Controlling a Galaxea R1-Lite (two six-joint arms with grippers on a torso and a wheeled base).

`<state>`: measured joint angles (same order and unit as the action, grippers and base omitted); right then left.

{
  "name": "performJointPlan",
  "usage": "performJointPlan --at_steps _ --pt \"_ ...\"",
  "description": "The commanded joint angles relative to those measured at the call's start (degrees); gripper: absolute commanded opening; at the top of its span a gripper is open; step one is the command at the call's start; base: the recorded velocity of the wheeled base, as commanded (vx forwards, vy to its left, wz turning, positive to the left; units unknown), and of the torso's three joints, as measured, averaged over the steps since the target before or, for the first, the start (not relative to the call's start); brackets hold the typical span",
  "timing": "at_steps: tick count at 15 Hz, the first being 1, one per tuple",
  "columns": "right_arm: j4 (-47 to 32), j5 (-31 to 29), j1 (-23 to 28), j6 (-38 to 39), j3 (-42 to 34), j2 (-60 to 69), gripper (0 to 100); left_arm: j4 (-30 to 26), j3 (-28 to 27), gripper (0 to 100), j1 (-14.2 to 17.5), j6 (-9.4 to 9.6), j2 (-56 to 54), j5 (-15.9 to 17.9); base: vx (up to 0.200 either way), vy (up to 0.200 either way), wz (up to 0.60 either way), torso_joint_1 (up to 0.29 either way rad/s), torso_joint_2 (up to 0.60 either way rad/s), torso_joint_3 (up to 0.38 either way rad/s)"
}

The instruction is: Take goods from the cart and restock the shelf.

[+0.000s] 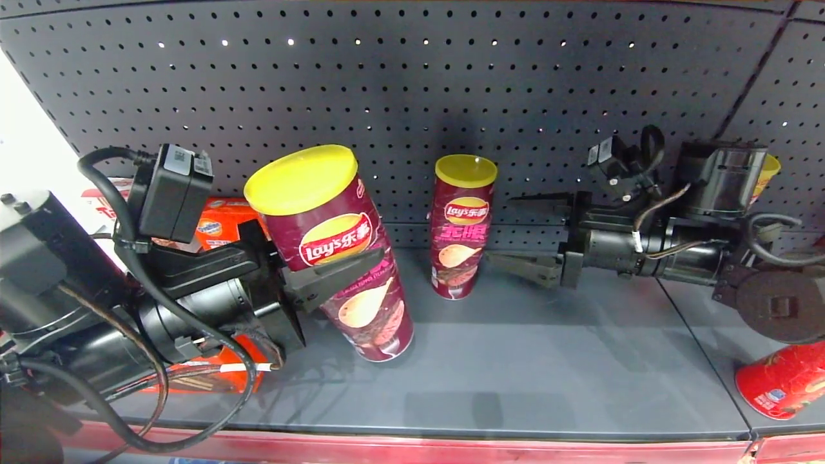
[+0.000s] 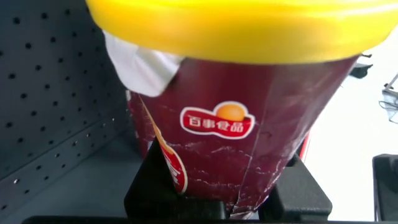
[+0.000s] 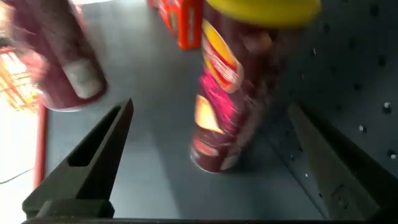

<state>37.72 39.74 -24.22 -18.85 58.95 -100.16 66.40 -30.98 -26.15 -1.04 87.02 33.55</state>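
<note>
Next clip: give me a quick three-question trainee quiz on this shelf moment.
1. True or false: the left gripper holds a tilted can.
2. Choose one: the right gripper is A) open, B) shut on a can, C) shut on a box.
3. Fill in: the standing can has a ___ lid.
Key: 1 true; 2 A; 3 yellow.
</note>
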Motion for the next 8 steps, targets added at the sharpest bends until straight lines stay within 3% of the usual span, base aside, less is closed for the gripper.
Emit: performJointPlan --at_steps 1,8 --pt "0.3 -0.1 0.3 0.0 0.5 -3.5 100 0.0 0.4 0 1.2 -0.02 0.2 0.2 0.0 0.0 0.0 0.0 0.0 0.0" --pt "0.3 -0.7 -0.4 2.7 6.5 -10.4 100 0.2 0.7 0 1.5 -0.11 0.1 0.3 0.0 0.0 0.0 0.0 0.0 0.0"
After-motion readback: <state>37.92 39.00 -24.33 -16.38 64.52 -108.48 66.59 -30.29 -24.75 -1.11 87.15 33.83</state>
